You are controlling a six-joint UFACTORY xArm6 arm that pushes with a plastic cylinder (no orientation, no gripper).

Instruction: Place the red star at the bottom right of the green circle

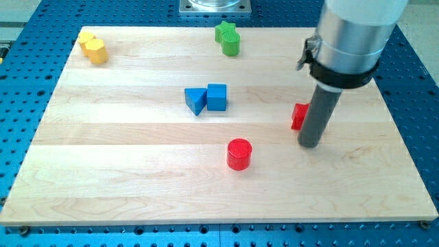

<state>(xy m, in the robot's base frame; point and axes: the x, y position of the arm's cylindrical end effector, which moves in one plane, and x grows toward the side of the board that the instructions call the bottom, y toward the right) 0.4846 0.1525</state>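
The red star lies right of the board's middle, partly hidden behind my rod. My tip rests on the board just to the star's right and slightly below it, touching or nearly touching it. At the view's top centre two green blocks stand together: a green star behind and the green circle in front of it. The red star is far below and to the right of the green circle.
A red cylinder stands below the board's middle. A blue triangle and blue cube touch near the centre. Two yellow blocks sit at the top left corner. The wooden board lies on a blue perforated table.
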